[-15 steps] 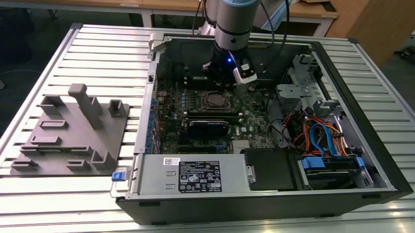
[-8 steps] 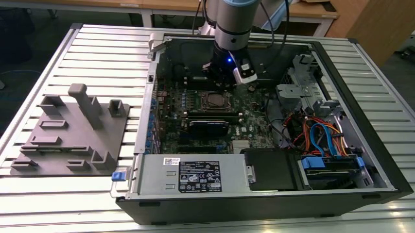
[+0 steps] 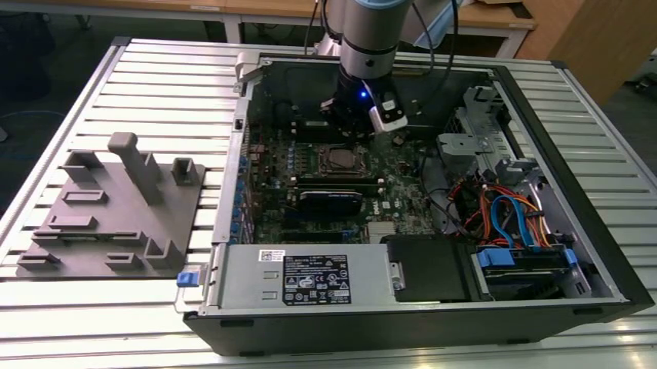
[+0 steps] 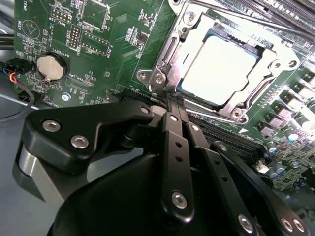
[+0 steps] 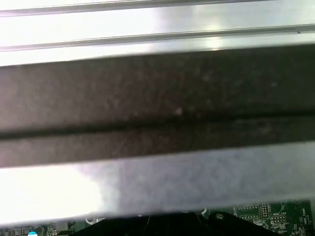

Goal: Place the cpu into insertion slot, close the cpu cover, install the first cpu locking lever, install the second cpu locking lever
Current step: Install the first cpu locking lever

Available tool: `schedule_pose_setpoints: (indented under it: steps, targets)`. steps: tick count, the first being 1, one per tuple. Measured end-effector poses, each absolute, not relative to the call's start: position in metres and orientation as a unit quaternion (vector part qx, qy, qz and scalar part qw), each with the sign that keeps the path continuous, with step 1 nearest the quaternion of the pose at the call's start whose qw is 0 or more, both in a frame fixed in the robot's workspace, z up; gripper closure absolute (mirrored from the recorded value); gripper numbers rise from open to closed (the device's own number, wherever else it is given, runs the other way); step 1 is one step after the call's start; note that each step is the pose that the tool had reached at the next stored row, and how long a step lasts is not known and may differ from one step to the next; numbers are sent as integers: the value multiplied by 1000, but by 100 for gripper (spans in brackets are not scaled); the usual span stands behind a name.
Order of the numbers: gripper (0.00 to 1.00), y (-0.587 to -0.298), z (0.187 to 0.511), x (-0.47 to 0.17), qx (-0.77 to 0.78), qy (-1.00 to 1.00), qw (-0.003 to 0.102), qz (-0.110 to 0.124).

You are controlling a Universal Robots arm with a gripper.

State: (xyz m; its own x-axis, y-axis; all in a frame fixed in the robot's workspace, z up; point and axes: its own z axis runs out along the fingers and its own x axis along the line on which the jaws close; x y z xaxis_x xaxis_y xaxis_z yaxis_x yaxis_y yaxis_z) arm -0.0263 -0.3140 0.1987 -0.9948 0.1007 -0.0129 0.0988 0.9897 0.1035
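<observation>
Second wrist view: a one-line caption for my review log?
Gripper at the socket edge, cpu seated under the closed cover.

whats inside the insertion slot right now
The cpu sits in the insertion slot, its pale metal top showing through the window of the cpu cover, which lies over its edges. The slot's floor beneath is covered by the chip.

Bright glare on cpu (image 4: pixel 219 64); case (image 3: pixel 411 330) interior dim.
</observation>
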Motion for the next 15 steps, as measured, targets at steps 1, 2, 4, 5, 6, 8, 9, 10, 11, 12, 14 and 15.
schedule_pose_setpoints:
  steps: [1,2,4,5,6,8,9,10,11,12,14,15]
  targets:
    - [89,-314,199,-26,50,997,9,51]
    - [89,-314,199,-26,50,997,9,51]
    - [89,-314,199,-26,50,998,9,49]
    - [89,-314,198,-26,50,998,9,47]
    - [89,-314,198,-26,50,998,9,45]
    - [89,-314,197,-26,50,998,9,44]
    - [89,-314,197,-26,50,998,9,44]
    - [89,-314,197,-26,50,998,9,44]
    - [89,-314,197,-26,50,998,9,44]
    - [89,-314,198,-26,50,998,9,45]
    - [89,-314,199,-26,50,998,10,45]
    - [89,-314,200,-26,50,998,9,45]
